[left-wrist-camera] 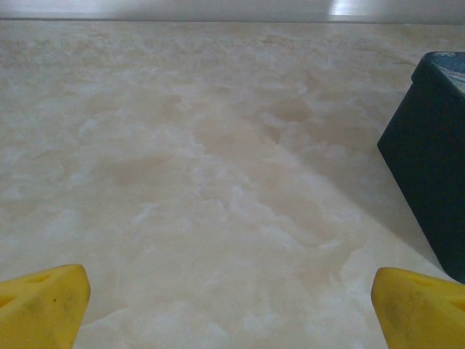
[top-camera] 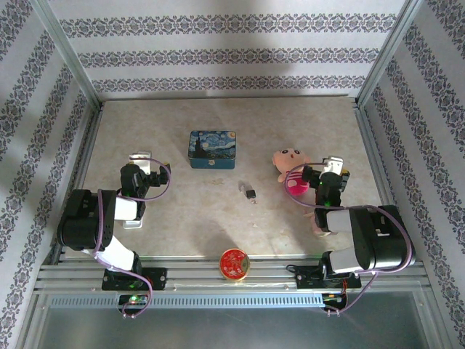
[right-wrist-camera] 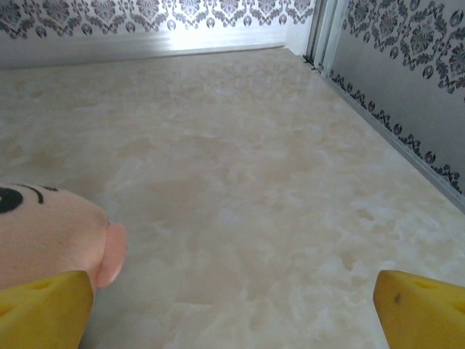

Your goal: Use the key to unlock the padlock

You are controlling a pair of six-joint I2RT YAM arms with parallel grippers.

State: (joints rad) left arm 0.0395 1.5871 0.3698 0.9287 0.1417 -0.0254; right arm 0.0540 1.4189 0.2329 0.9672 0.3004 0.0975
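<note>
Padlock [top-camera: 251, 194] lies mid-bench [top-camera: 182, 225], near side of the blue tin [top-camera: 212, 149]. A pale sliver [top-camera: 243, 185] lies just beside it - key or shackle, can't tell at this size.

My left fingers [top-camera: 143, 160] and right fingers [top-camera: 333, 164] are both spread wide and empty, well apart from the lock.

Risks: 2 tiny flat parts. A sloppy pinch could skate them across the bench or grab both together. The doll [top-camera: 290, 164] sits between my right fingers and the lock - easy to snag.

Top view places the lock. Wrist views add what it can't: yellow tips [left-wrist-camera: 43, 305] far apart, the tin's dark wall [left-wrist-camera: 429, 167] close by, and the doll's head [right-wrist-camera: 43, 233] against my right arm's tip.
</note>
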